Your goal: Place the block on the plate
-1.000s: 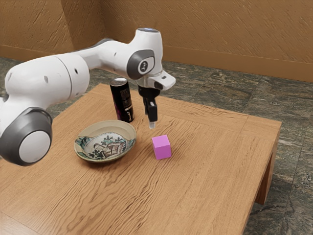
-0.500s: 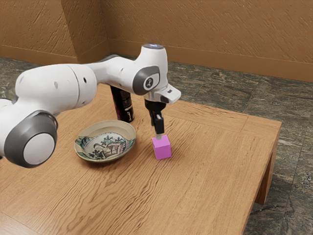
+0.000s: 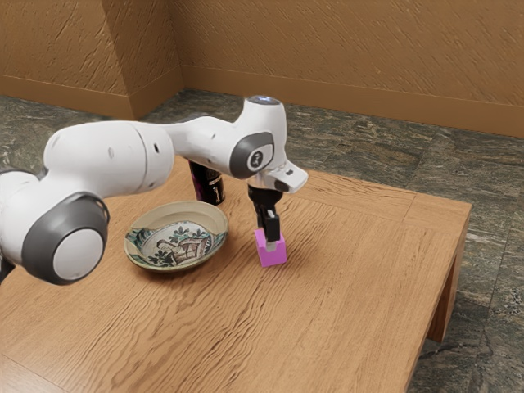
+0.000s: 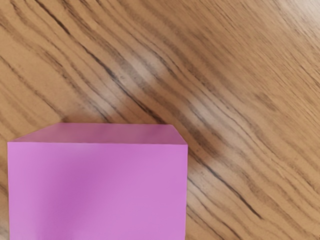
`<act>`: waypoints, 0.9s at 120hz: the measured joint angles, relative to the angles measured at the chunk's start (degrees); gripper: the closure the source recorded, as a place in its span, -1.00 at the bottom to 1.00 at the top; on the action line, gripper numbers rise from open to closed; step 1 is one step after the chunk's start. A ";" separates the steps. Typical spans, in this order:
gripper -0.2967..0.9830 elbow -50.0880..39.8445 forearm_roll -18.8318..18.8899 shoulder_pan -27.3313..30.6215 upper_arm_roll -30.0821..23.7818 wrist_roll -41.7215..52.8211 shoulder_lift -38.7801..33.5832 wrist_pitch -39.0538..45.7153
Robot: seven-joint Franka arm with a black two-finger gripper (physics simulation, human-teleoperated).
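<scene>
Gripper [image 3: 267, 237] points downward at the pink block [image 3: 276, 259], its fingers [image 3: 272, 226] open and standing apart, one in front of the block and the other behind; whether either touches it I cannot tell. Directly below the gripper, the block sits flat on the table [image 3: 352, 270], off the plate [image 3: 141, 261]. Shallow and patterned, the plate rests near the gripper, toward the exterior view's left. Behind the plate, also to that side of the gripper, a dark can [image 3: 210, 187] stands upright, partly hidden by the arm [image 3: 106, 160].
</scene>
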 joint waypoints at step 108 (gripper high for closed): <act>-0.54 0.86 0.00 1.40 -0.09 -1.31 4.28 2.36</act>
